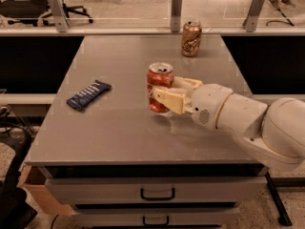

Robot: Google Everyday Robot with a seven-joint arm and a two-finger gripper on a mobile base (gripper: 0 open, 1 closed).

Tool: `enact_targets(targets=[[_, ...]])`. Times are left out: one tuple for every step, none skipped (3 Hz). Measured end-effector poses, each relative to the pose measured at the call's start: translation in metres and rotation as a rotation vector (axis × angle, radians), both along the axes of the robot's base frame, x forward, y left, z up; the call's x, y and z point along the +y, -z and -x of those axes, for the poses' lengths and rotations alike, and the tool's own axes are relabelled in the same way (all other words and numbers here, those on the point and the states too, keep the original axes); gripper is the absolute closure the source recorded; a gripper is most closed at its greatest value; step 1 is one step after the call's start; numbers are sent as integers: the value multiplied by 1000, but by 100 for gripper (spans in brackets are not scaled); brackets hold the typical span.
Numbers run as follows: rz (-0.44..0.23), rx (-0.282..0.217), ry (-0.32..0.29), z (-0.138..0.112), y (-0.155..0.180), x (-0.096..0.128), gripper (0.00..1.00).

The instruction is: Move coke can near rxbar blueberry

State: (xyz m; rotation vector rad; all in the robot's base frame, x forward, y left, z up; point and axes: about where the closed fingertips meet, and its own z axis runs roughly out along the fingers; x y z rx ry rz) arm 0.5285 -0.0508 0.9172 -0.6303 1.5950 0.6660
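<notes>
— So where does the coke can (159, 80) sit right now?

— Upright, near the middle of the surface (119, 132), clasped in the gripper (163, 89). One cream finger crosses the front of its lower half and the other shows behind it, so the jaws are closed on the can from both sides. Whether its base touches the surface or hangs just above it, I cannot tell.

— Why a side grip, low on the body?

— My guess is that it holds the can vertical with the silver top up. Nothing tips during a carry, and the can could be set down flat without re-gripping.

— And the arm (238, 116)?

— It comes in from the right edge, low and nearly level with the surface. That suits a sideways carry rather than a lift from above.

— Where is the target?

— The rxbar blueberry (88, 95) lies flat toward the left side, at an angle, well apart from the can with bare surface between them. I'd call the task partway done at best. The can has to go leftward.

— Anything in the way?

— No. The brownish can (191, 38) stands at the far edge, behind the gripper and off the line to the bar.

— What needs care at the end?

— Stopping just beside the bar, not on it. The near finger faces that side and could nudge the wrapper, which looks light enough to slide.
</notes>
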Motion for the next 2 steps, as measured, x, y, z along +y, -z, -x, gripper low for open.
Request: enact_targets(targets=[[-41,-20,-50,29,8,39,100],[-84,-80,-163,53,14,93,100]])
